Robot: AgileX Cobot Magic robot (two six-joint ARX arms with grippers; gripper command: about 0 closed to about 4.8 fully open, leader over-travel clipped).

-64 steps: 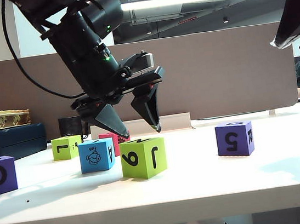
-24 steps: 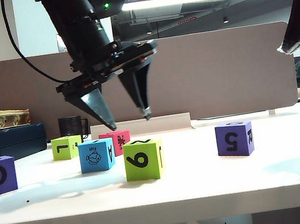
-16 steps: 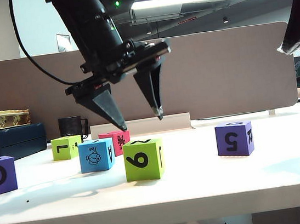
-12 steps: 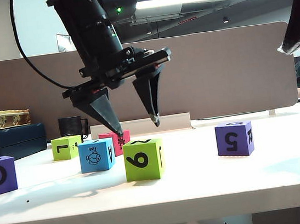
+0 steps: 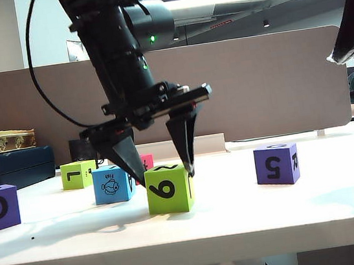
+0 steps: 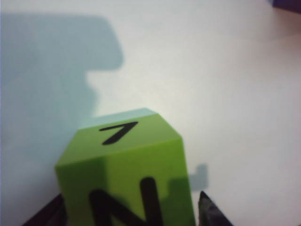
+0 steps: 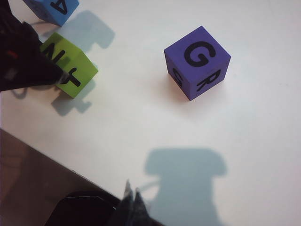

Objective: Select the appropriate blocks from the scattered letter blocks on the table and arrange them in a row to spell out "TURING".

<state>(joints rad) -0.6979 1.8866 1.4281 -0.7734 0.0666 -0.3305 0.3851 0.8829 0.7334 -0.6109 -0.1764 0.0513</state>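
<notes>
Your table (image 5: 343,205) carries the blocks. Your left gripper (image 5: 163,173) hangs low with its jaws spread, one finger on each side of the green block (image 5: 169,188), which sits on the table between the tips; whether they touch it, you cannot tell. The blue block (image 5: 112,184) lies just left of that claw, the purple block (image 5: 276,164) well to its right. Your right gripper (image 7: 130,200) hovers pressed together above the table, the purple block near it.

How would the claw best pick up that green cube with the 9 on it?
From straight above, pinching two opposite flat side faces. The lime green block sits flat and apart from its neighbours, and the open left gripper already has a finger down each side.
</notes>
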